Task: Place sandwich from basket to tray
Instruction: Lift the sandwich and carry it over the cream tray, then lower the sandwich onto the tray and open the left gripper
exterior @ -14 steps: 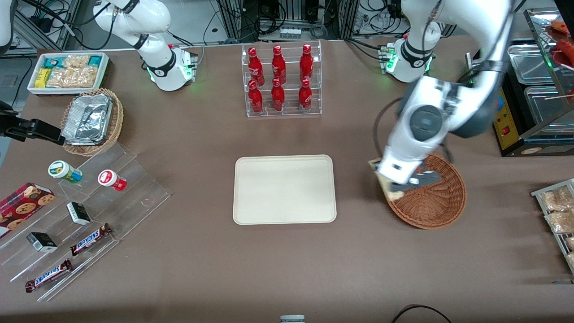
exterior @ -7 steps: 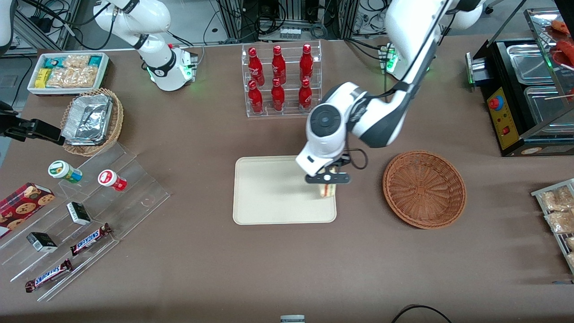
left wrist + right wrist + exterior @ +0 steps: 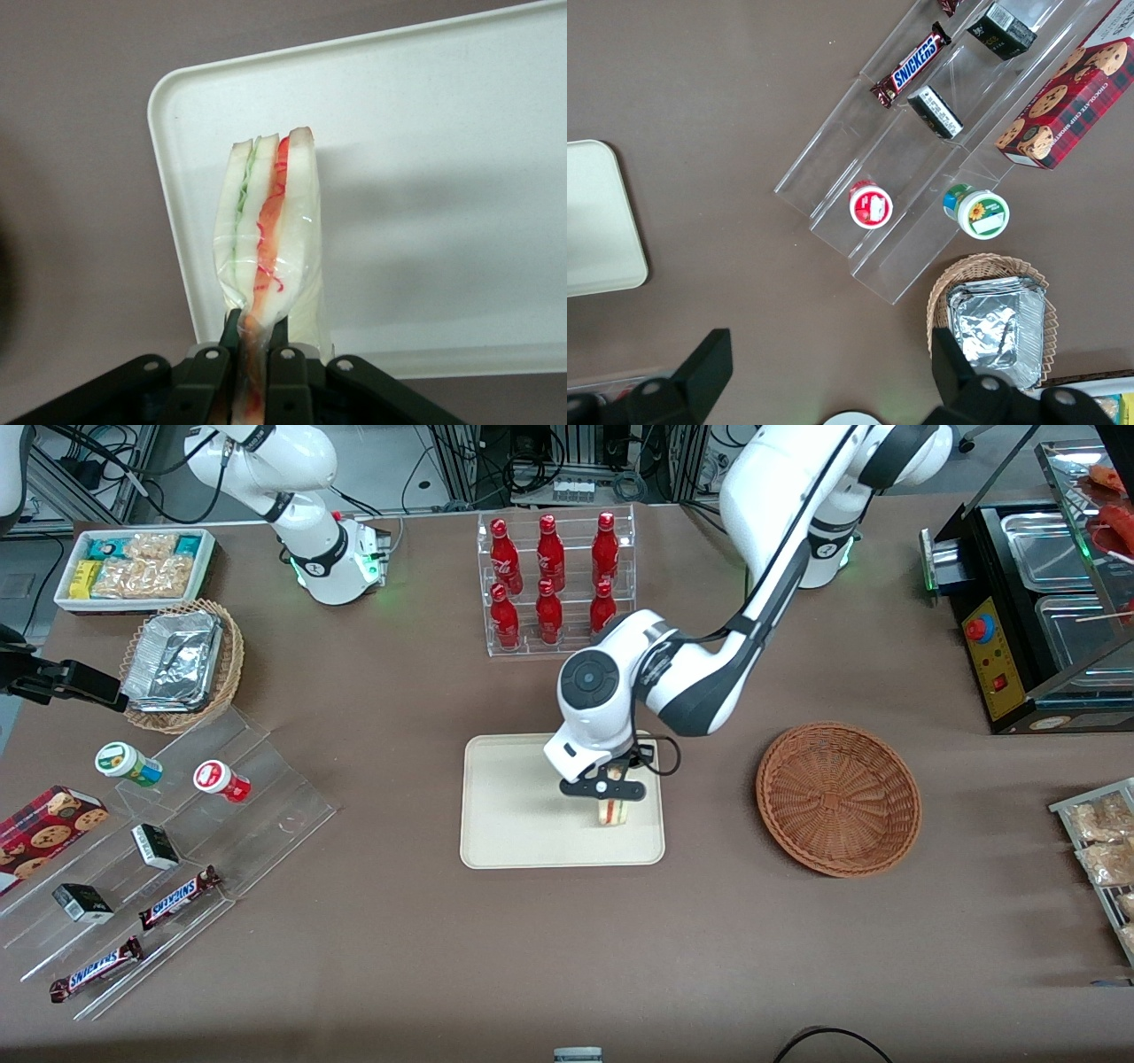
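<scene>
Gripper [image 3: 605, 789] is pinching the wrapped sandwich [image 3: 266, 239] over the tray [image 3: 505, 815], risking it toppling if released from this height.

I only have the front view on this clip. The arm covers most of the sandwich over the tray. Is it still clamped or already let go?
Observer: Clamped. In the left wrist view the hand is shut on the sandwich, its fingers pinching the wrapped end.
Operator: Which way is it turned?
Observer: Its cut edge faces that camera, green layer beside red, under clear film.
Operator: Is it well inside the tray?
Observer: It hangs over the tray near a rounded corner; whether it touches the tray, I cannot tell.
Operator: Anything left in the basket?
Observer: No, the basket shows only bare wicker.
</scene>
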`<state>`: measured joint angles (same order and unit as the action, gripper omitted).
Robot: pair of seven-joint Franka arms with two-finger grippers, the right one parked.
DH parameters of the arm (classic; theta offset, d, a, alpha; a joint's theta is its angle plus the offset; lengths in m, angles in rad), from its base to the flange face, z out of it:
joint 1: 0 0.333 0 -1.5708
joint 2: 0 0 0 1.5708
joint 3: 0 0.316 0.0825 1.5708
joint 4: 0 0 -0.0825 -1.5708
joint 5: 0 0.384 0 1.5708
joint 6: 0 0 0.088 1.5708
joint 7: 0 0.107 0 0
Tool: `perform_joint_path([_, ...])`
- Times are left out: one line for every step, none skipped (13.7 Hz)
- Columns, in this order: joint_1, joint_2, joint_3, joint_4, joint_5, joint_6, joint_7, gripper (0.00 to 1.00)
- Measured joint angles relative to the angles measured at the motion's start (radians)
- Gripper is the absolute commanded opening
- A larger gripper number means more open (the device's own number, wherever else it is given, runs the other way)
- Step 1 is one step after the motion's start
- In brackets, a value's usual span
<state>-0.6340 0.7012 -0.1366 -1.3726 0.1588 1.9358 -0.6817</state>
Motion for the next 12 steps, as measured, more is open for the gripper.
perform_joint_path([-0.003,0.022,0.000,0.015,0.012,0.004,0.000,0.00])
perform_joint_path([-0.005,0.039,0.000,0.024,0.019,0.009,0.000,0.00])
perform_joint_path([-0.006,0.051,0.000,0.029,0.021,0.012,0.000,0.00])
perform_joint_path([-0.007,0.060,0.000,0.031,0.024,0.015,0.000,0.00])
perform_joint_path([-0.008,0.068,0.000,0.032,0.033,0.019,0.000,0.00])
perform_joint_path([-0.011,0.075,0.000,0.032,0.043,0.025,0.000,0.00])
perform_joint_path([-0.015,0.082,0.000,0.032,0.048,0.033,0.000,0.00])
perform_joint_path([-0.018,0.088,0.000,0.032,0.050,0.041,0.000,0.12])
perform_joint_path([-0.019,0.093,0.000,0.033,0.050,0.047,0.000,0.54])
perform_joint_path([-0.019,0.095,0.000,0.034,0.051,0.049,-0.001,0.83])
perform_joint_path([-0.019,0.095,0.001,0.035,0.051,0.050,-0.001,1.00])
perform_joint_path([-0.019,0.095,0.001,0.037,0.051,0.050,-0.001,1.00])
